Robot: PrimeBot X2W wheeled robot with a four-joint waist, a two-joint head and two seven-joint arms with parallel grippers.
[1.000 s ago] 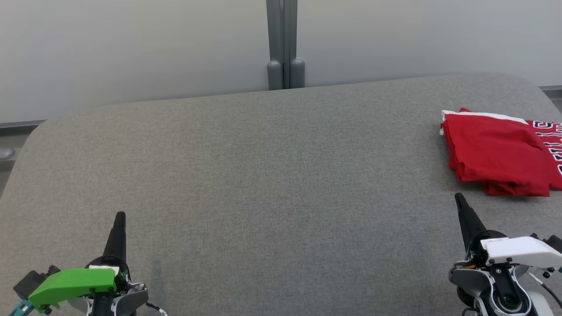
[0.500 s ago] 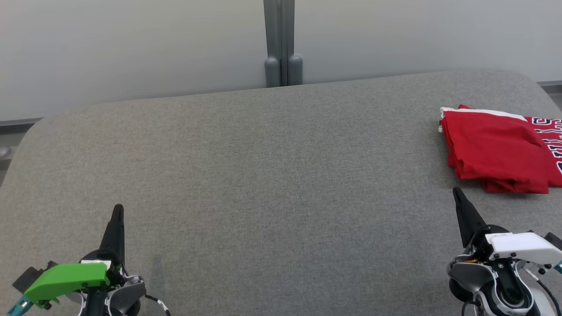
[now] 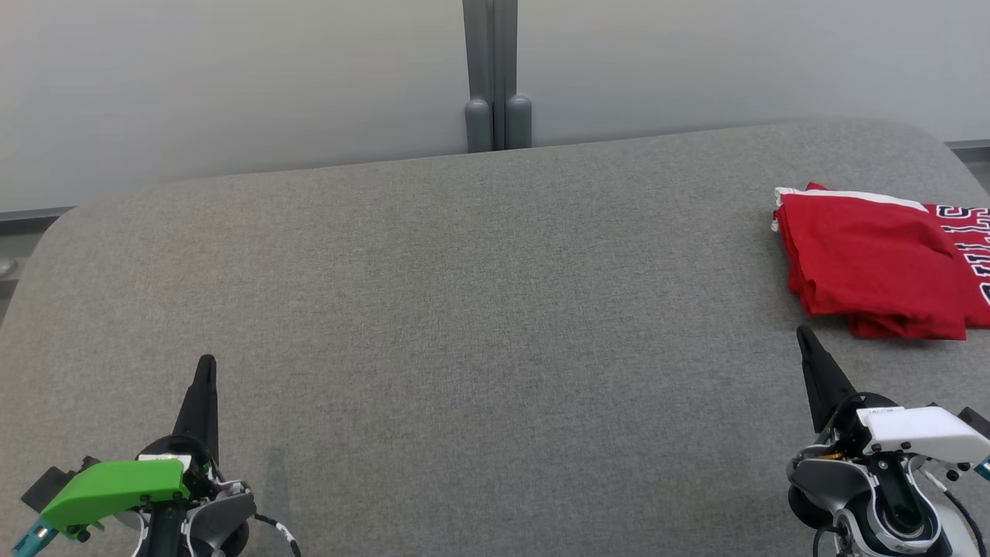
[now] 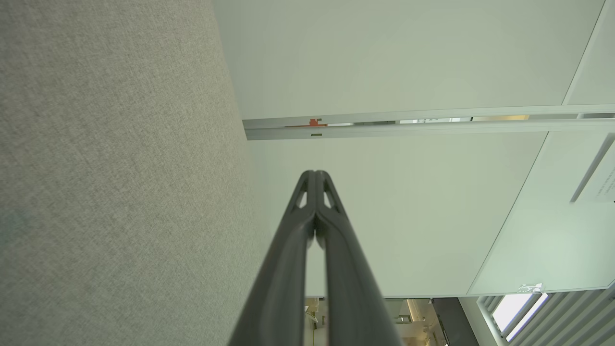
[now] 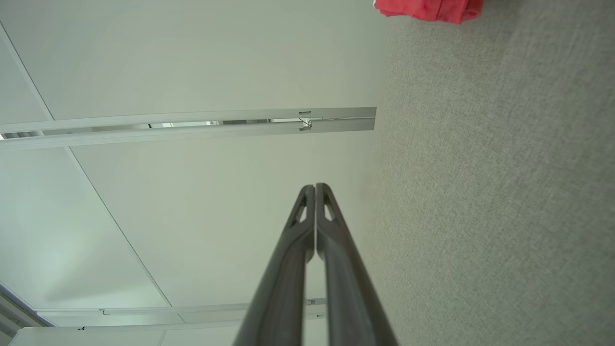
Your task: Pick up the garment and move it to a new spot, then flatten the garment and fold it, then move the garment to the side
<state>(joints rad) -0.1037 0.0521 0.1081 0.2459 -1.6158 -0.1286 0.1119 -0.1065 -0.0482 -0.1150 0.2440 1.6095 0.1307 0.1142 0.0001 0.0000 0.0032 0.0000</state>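
Note:
A red garment [image 3: 874, 267] with white trim and dark lettering lies folded at the far right of the grey fabric table [image 3: 479, 309]; its right part runs past the head view's edge. A red corner of the garment [image 5: 427, 8] shows at the top of the right wrist view. My right gripper [image 3: 804, 335] is shut and empty, its tip just in front of the garment's near edge without touching. Its fingertips [image 5: 314, 188] meet. My left gripper [image 3: 206, 362] is shut and empty at the lower left, far from the garment, fingertips [image 4: 314, 175] pressed together.
A grey post [image 3: 496, 77] stands behind the table's far edge, between pale wall panels. The table's corners are rounded, with a gap of floor at the left edge [image 3: 11, 267].
The whole head view has shifted slightly, so the camera moved. Both grippers sit a little higher in it. The garment lies as before.

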